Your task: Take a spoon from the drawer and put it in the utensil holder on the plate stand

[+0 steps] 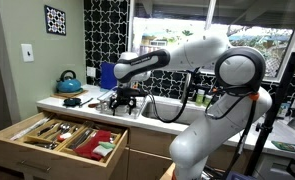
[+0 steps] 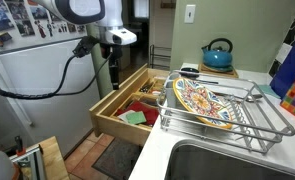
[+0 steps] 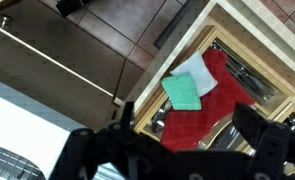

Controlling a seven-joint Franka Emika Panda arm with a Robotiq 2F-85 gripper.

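the end effector (image 3: 172, 160) is spread wide, its two dark fingers (image 3: 79, 152) well apart in the wrist view, and nothing is held between them. it hangs above the open drawer (image 1: 32, 150), and the wrist view looks down on a compartment with red items (image 3: 202, 115), a green cloth (image 3: 182, 92) and a pale one (image 3: 199, 72) lying on them. the cutlery (image 3: 249, 75) sits in the next compartment, beyond a wooden divider.

judging by this, the task is barely begun: the drawer is already pulled out, but no spoon has been gripped or lifted. what is left is coming down over the cutlery, closing on a spoon, carrying it across and dropping it in.

the plate stand (image 2: 272, 125) rests on the bench (image 2: 249, 78) by the sink, well apart from the end effector, with a patterned plate (image 2: 199, 100) leaning in its slots. i cannot make out the utensil holder on it.

no brand, label or writing is readable; the pictures on the fridge (image 2: 27, 70) are too small to read.
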